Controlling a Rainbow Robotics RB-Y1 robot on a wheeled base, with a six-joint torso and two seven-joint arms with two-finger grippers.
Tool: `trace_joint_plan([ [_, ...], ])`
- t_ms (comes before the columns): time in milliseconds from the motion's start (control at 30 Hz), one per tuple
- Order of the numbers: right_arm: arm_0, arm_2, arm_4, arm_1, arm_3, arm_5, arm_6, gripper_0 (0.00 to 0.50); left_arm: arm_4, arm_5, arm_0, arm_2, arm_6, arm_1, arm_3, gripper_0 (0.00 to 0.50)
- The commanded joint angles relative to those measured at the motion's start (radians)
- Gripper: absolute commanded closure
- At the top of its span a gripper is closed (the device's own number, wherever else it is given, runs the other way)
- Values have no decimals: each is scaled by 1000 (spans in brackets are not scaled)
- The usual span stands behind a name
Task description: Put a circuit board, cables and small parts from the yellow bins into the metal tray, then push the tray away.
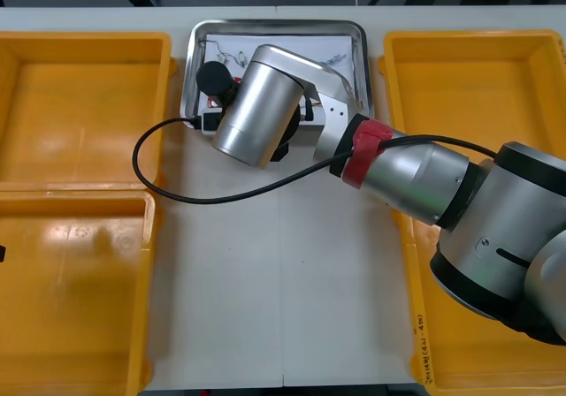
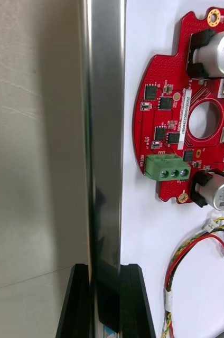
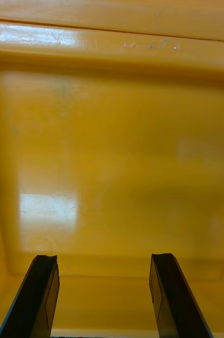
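The metal tray (image 1: 358,51) lies at the table's far middle, white inside. My right arm (image 1: 261,104) reaches over its near edge and covers the gripper in the front view. In the right wrist view my right gripper (image 2: 105,301) is shut on the tray's shiny rim (image 2: 104,132), one finger outside and one inside. A round red circuit board (image 2: 170,121) lies in the tray just beyond the fingers, with a red and yellow cable (image 2: 191,253) beside it. My left gripper (image 3: 104,296) hangs open over a bare yellow bin floor (image 3: 112,158).
Two yellow bins (image 1: 80,87) (image 1: 71,290) flank the tray on the left and one long one on the right. The arm's black hose (image 1: 177,193) loops over the table in front of the tray. The light table (image 2: 33,158) borders the rim.
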State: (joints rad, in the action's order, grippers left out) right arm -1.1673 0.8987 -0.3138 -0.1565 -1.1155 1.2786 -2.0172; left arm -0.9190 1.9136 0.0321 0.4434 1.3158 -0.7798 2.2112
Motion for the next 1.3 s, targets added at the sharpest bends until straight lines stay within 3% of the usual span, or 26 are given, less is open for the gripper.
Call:
trace_joint_plan([
  [33,-60,-32,19,23,-1,-18,-35,500,-7,6,22,17,-20,-39,27,0],
  [767,-69,-32,24,23,85,-140,-43,500,-7,6,22,17,-20,-39,27,0],
  [1233,-69,-32,10,23,88,-146,-80,500,-7,6,22,17,-20,-39,27,0],
  [1300,-69,-32,10,23,88,-146,-86,335,-7,6,22,17,-20,-39,27,0],
])
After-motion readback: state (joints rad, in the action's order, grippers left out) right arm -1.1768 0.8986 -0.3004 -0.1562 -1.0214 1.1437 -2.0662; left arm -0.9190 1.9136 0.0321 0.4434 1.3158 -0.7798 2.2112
